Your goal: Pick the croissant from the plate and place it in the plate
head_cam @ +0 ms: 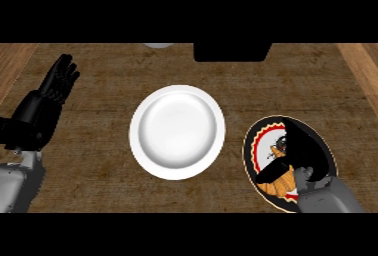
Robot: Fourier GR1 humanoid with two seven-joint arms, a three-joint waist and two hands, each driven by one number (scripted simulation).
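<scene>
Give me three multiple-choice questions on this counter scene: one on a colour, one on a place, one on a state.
1. What colour is the central plate? A blue; B white; C green.
2. Where does the croissant lie? A on the central plate; B in a bowl; C on the patterned plate at the right.
3. How is the left hand? A open, fingers up; B curled round a cup; C flat on a plate.
Answers: B, it shows plain white; C, it lies on that plate, partly hidden by the right hand; A, its fingers are straight, near the left edge.
</scene>
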